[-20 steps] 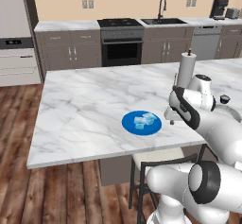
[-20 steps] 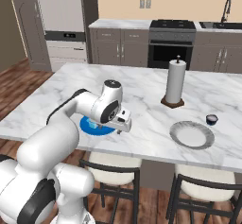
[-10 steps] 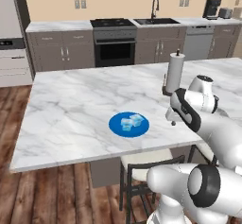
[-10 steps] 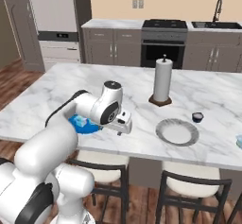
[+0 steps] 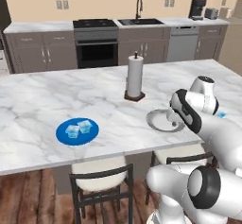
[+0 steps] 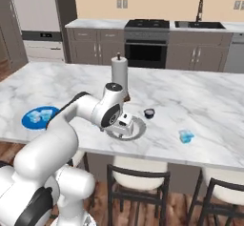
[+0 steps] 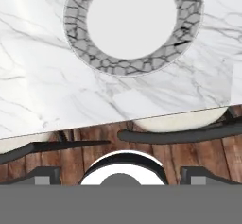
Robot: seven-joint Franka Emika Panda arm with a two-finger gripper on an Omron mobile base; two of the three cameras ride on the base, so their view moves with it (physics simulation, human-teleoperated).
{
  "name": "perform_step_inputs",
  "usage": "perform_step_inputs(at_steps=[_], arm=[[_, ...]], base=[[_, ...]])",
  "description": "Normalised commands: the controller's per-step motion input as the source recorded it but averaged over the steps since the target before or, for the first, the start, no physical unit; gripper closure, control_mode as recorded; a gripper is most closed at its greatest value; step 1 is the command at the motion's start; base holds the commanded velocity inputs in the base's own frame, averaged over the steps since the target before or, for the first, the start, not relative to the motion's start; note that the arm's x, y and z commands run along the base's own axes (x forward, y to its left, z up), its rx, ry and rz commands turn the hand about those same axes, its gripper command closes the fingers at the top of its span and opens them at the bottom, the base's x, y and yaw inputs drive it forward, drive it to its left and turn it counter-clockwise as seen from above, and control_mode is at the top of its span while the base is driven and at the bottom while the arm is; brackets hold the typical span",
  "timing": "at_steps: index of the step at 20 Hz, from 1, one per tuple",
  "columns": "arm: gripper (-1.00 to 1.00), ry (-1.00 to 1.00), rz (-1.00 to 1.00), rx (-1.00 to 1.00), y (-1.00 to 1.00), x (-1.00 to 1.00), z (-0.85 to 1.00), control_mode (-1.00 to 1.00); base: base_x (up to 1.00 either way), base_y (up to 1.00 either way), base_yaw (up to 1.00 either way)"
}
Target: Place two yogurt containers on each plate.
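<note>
The bright blue plate [image 5: 64, 137] [image 6: 26, 121] lies on the island's left part and carries two pale blue yogurt containers [image 5: 72, 131] [image 5: 85, 126] [image 6: 34, 117] [image 6: 47, 114]. The grey plate [image 5: 153, 123] [image 6: 139, 130] [image 7: 78, 34] lies bare near the front edge. My gripper [image 5: 171, 120] [image 6: 125, 125] [image 7: 121, 175] hangs high above the island's front edge, short of the grey plate, open with nothing between its fingers. Beyond that plate stands a dark yogurt container [image 6: 149, 113]. A third pale blue one [image 6: 186, 136] [image 5: 220, 115] sits to the plate's right.
A tall white paper towel roll [image 5: 135, 76] [image 6: 119, 75] stands behind the grey plate. Stools [image 5: 100, 178] [image 6: 138, 177] line the island's front edge. The stove, sink and cabinets run along the back wall.
The base has driven to the right, so the whole scene has slid left in both base views. My gripper, still open, has left the blue plate and now hangs in front of the grey one.
</note>
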Motion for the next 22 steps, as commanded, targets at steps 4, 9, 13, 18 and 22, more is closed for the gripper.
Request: perform_step_inputs(at_steps=[4, 9, 13, 18, 22], arm=[[-1.0, 0.0, 0.0, 0.0, 0.0, 0.0, 0.0, 1.0], [-1.0, 0.0, 0.0, 0.0, 0.0, 0.0, 0.0, 1.0], [-1.0, 0.0, 0.0, 0.0, 0.0, 0.0, 0.0, 1.0], [-1.0, 0.0, 0.0, 0.0, 0.0, 0.0, 0.0, 1.0], [-1.0, 0.0, 0.0, 0.0, 0.0, 0.0, 0.0, 1.0]], base=[[0.13, -0.96, 0.0], [0.26, -0.68, 0.0], [0.34, -0.37, -0.04], [0.46, 0.08, -0.03], [0.66, 0.23, 0.0]])
